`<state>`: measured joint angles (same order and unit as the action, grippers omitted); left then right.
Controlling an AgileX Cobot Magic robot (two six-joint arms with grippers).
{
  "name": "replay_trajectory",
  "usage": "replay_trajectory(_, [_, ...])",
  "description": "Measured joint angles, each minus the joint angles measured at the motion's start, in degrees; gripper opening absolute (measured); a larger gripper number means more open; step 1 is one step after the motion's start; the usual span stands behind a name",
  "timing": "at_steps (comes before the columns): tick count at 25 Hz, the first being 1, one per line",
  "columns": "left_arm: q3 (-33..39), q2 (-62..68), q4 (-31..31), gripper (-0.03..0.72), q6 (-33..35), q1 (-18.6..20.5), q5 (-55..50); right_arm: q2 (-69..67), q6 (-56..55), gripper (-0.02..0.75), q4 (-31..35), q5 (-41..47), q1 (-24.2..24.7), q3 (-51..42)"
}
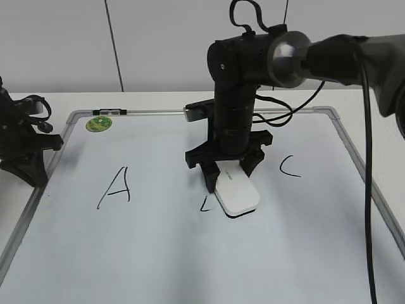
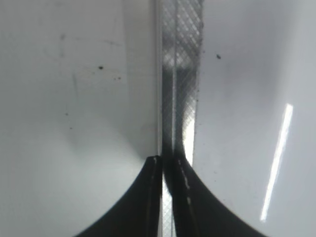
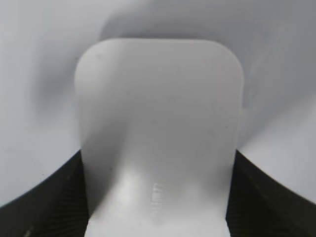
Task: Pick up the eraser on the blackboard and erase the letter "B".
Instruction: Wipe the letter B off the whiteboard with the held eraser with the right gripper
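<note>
The blackboard (image 1: 190, 253) lies flat on the white bench (image 1: 57, 104), its grey frame running along the far edge and down both sides. The right pincer (image 1: 229, 172) reaches down from the right-hand arm to the middle of the board and is closed on the eraser (image 1: 236, 193), one finger on each long side; the right wrist view shows the eraser (image 3: 158, 138) filling the space between the two dark fingers (image 3: 54, 202), its flat white face up. The eraser rests on the board surface, slightly turned, with its near end toward the right. Just left of it a short black stroke is all that shows of the letter "B" (image 1: 204, 206). The black "A" (image 1: 115, 187) stands well to the left and the "C" (image 1: 288, 166) to the right. A round green magnet (image 1: 99, 124) sits in the far left corner. The left pincer (image 2: 167, 168) is at the board's left frame edge (image 2: 180, 74), fingers closed on it.
</note>
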<state>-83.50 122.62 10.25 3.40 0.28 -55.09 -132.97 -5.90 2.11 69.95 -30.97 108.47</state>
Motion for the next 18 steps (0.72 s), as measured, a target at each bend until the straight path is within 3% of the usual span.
replay_trajectory(7, [0.00, 0.00, 0.00, 0.043, 0.00, 0.00, 0.00, 0.00, 0.00, 0.518, -2.11, 0.00, -4.07, -0.09])
replay_trajectory(18, [0.00, 0.00, -0.21, 0.043, 0.00, 0.00, 0.00, 0.00, 0.43, 0.518, 0.58, 0.00, -8.32, -0.34])
